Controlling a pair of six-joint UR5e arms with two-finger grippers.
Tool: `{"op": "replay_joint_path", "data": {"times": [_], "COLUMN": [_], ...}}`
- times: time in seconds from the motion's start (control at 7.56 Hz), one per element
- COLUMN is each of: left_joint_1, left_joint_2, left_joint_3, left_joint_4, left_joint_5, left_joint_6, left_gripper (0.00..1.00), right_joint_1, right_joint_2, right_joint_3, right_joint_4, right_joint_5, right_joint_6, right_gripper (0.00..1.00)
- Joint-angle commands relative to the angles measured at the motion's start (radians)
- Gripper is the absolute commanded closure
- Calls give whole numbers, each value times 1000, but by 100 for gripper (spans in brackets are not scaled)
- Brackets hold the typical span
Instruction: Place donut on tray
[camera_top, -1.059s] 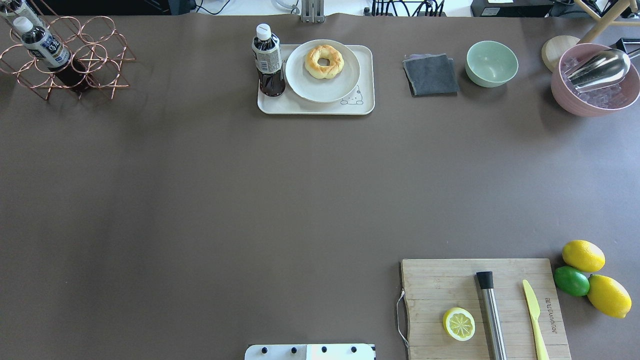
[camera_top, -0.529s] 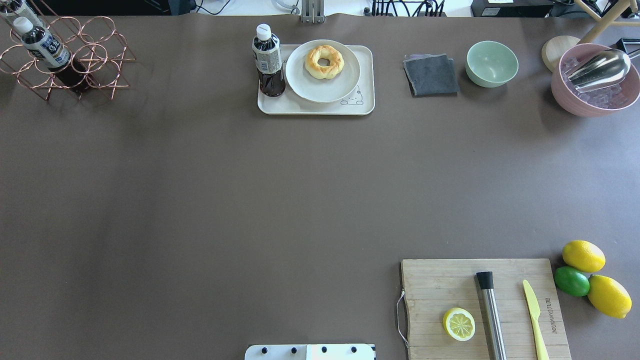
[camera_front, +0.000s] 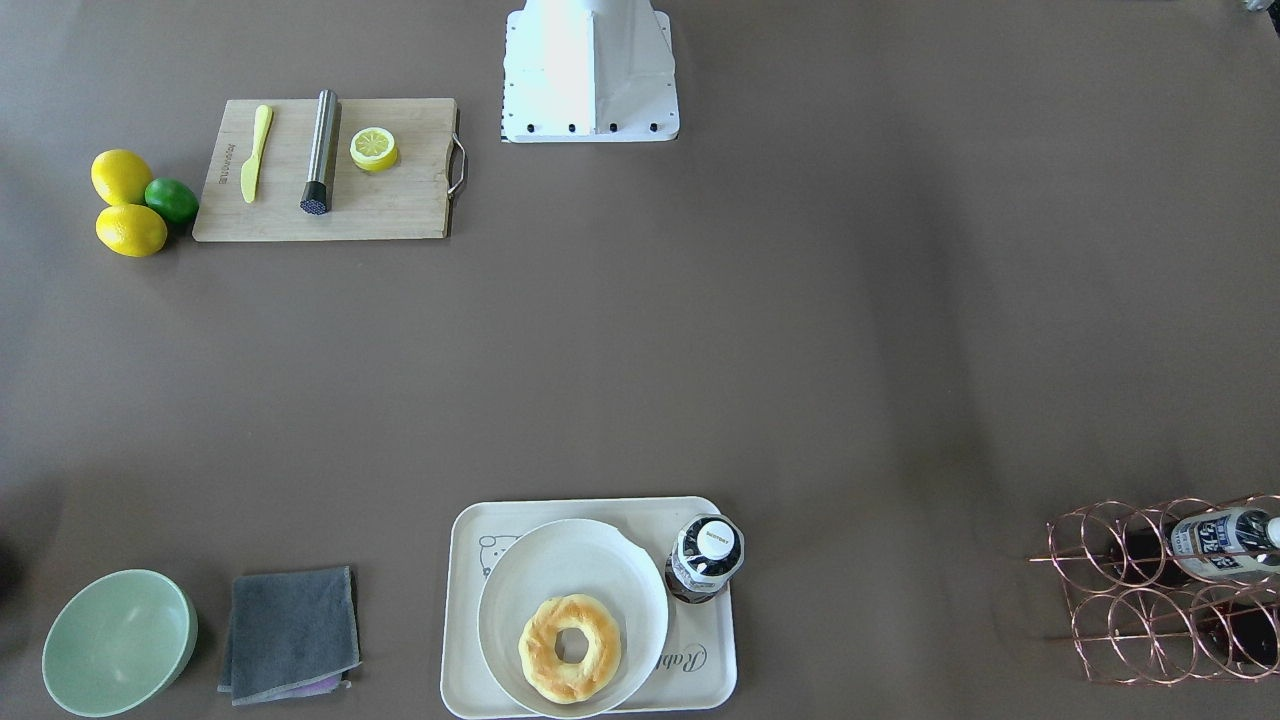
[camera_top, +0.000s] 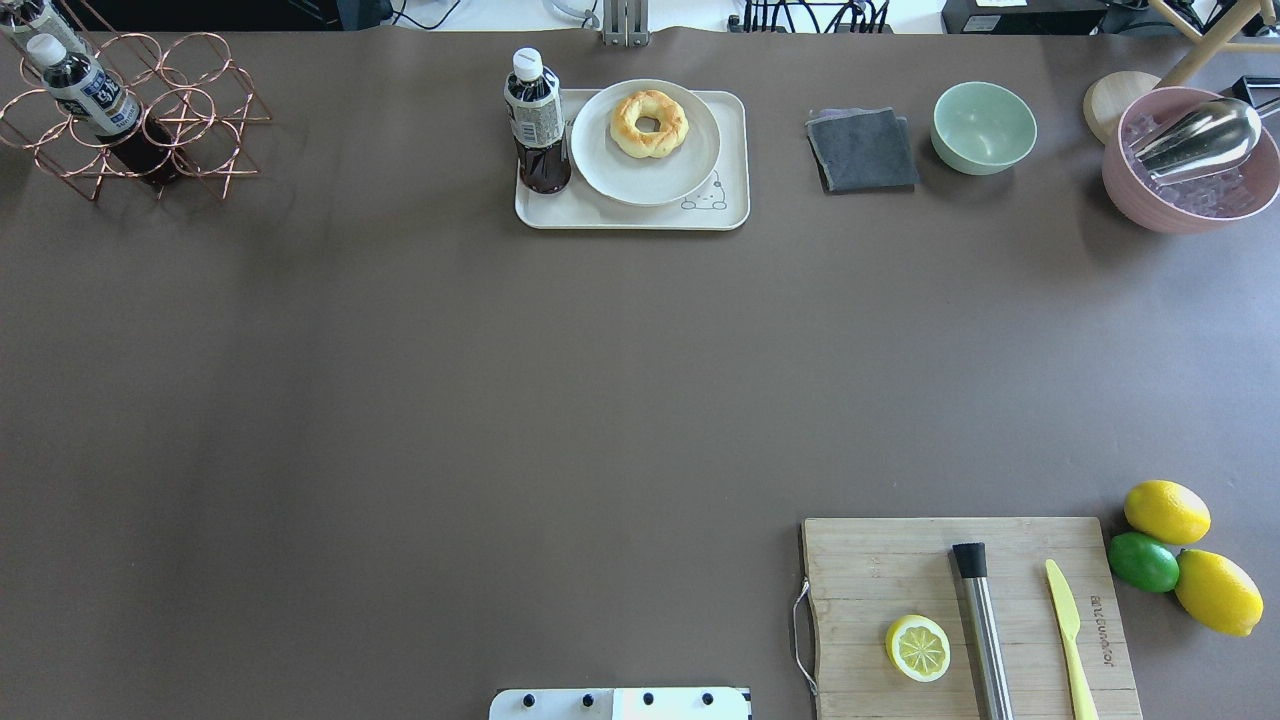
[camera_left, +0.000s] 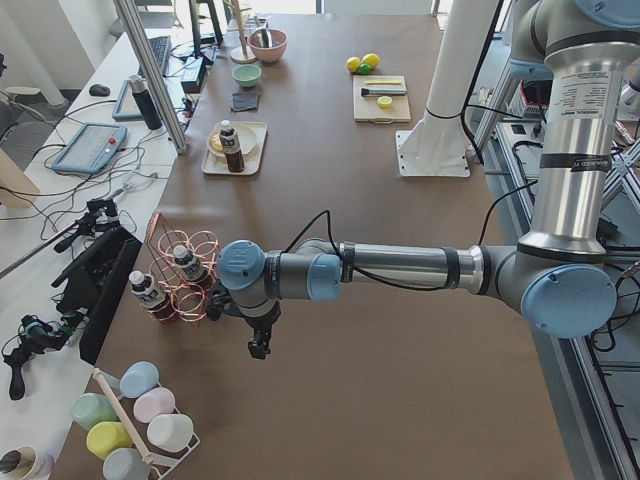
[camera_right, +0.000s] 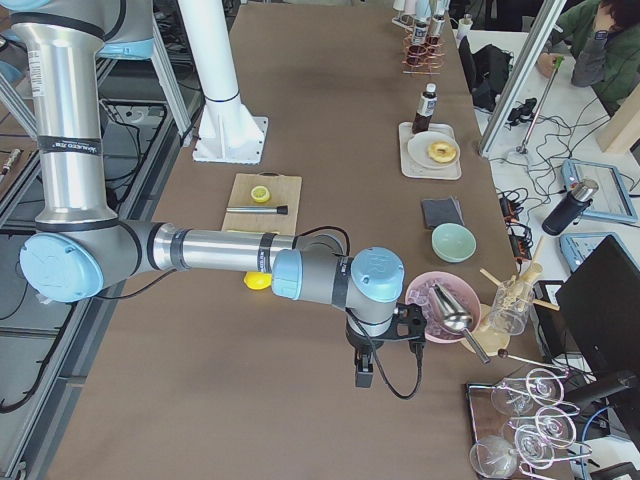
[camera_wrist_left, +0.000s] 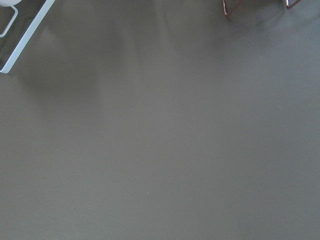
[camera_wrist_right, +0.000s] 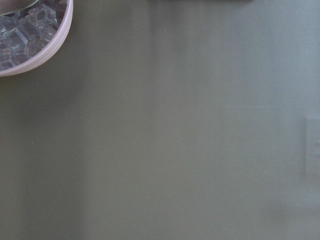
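Left gripper (camera_left: 259, 348): pointing down above the brown table surface (camera_top: 500, 400); shown only in the side view, so whether its fingers are spread or pressed together cannot be told. Just beside it: copper wire bottle rack (camera_top: 212, 100) holding dark bottles. Right gripper (camera_right: 364, 378): pointing down over the table, finger state likewise impossible to tell. Just beside it: pink round bowl (camera_top: 1125, 190) of clear ice cubes (camera_wrist_right: 20, 30) with a steel scoop (camera_top: 1200, 135). Golden-brown ring donut (camera_top: 668, 135): well apart from both grippers, lying on a white round plate (camera_top: 640, 180) that sits on the cream rectangular tray (camera_top: 560, 210). On that tray, on the plate's left-gripper side: upright dark drink bottle with white cap (camera_top: 538, 120), touching the plate. Between right gripper and tray: pale green bowl (camera_top: 984, 127) and folded grey cloth (camera_top: 862, 150).
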Motion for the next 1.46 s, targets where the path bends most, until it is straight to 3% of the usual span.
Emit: {"op": "replay_joint_path", "data": {"times": [0.0,1.32], "left_joint_1": [0,-9], "left_joint_2": [8,8], "left_joint_3": [1,-7], "left_joint_4": [-4,-4], "left_joint_5": [4,7], "left_joint_6": [2,0], "left_gripper": [1,1], "right_joint_1": [5,10], "right_joint_2": [1,-11], "right_joint_3": [1,16], "right_joint_4": [0,17], "right_joint_5": [0,-11], "right_joint_6": [-1,-1], "right_gripper": [0,0]}}
